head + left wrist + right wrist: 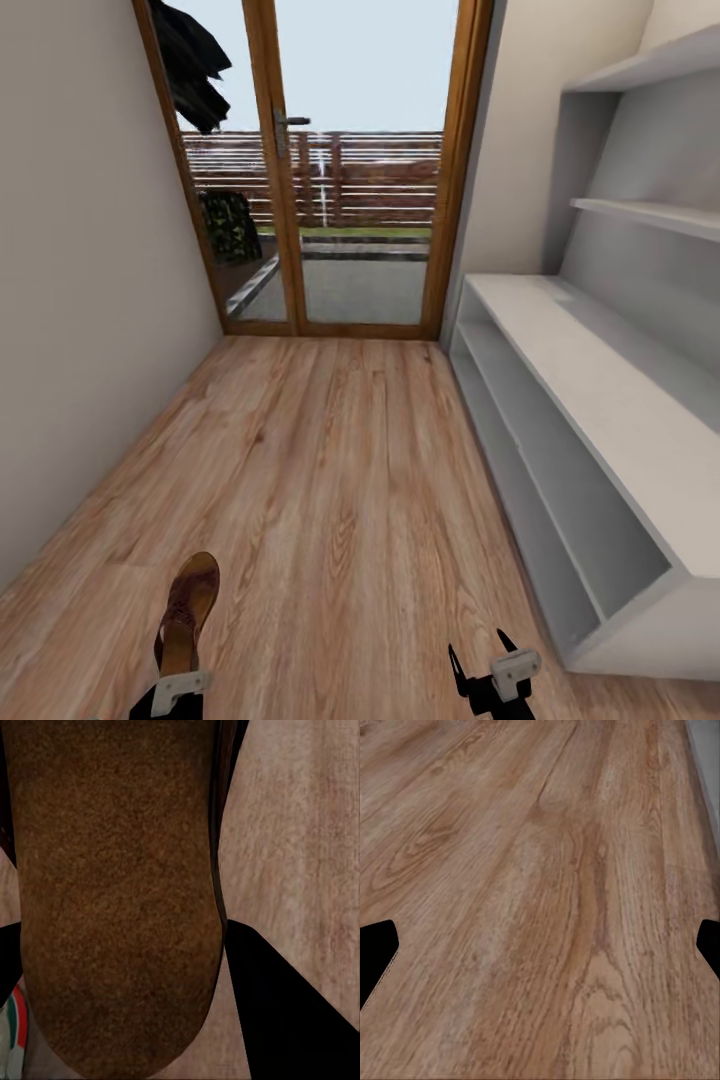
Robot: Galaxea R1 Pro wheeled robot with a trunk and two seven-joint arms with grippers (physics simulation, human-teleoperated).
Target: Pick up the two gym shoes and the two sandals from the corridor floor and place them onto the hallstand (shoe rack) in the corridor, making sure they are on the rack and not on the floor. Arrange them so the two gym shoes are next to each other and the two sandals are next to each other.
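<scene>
No brand, label or writing is legible anywhere we look.

Largest first: the corridor floor (330,480), light brown wood-grain planks, runs from the robot up to a wood-framed glass door (330,170) at the far end; a fence and greenery show through the glass. Plain pale walls on both sides.

The hallstand (600,420), pale grey-white, stands along the right wall, its near corner just beside the right gripper. Bench top bare, two low open shelves beneath it, staggered wall shelves above. Its long axis runs toward the door.

One sandal (186,610), dark brown w/ tan footbed, sits well apart from the hallstand, across the floor on the left side, in the left gripper (175,690). Long axis points roughly toward the door, footbed facing us in the left wrist view (112,892). The left jaws are clamped on the sandal, w/ one dark finger (292,1020) beside the footbed.

A sliver of a gym shoe (13,1035), white w/ green and red-orange, shows at that view's edge, past the sandal.

Right gripper (478,665) hangs over bare floor near the hallstand's near corner, jaws spread apart, nothing between them; its fingertips (379,945) frame wood grain only.
</scene>
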